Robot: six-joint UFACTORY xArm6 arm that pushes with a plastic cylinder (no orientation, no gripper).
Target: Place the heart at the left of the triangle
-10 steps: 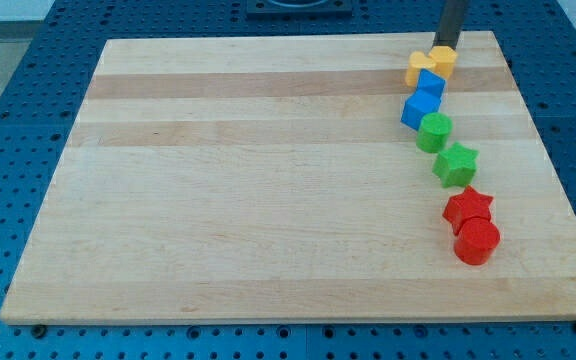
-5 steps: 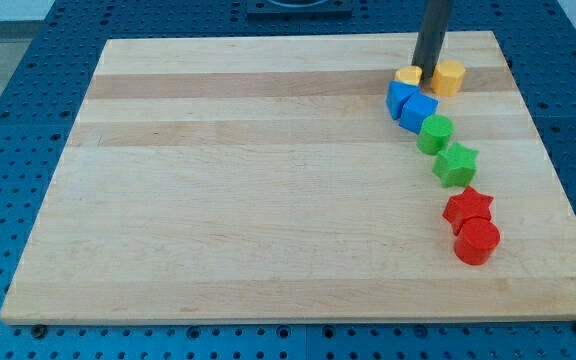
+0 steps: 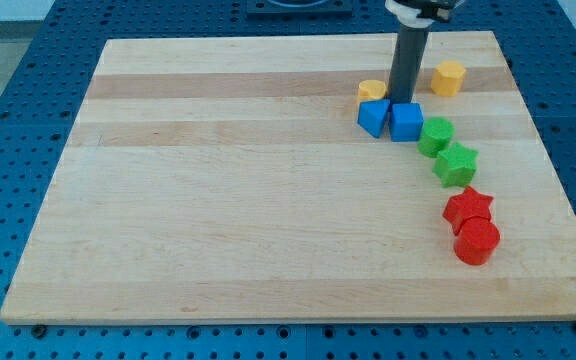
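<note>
A yellow block, seemingly the heart, lies near the view's top right, just above a small blue block that looks like the triangle. A blue cube sits right of that blue block and touches it. My tip stands just above the blue cube, right of the yellow heart and close to it. The rod hides part of the board behind it.
A yellow hexagon lies alone right of the rod. A green cylinder, a green star, a red star and a red cylinder run down the right side of the wooden board.
My tip has moved left and down. The yellow heart and both blue blocks have slid left with it. The yellow hexagon has stayed behind on the right.
</note>
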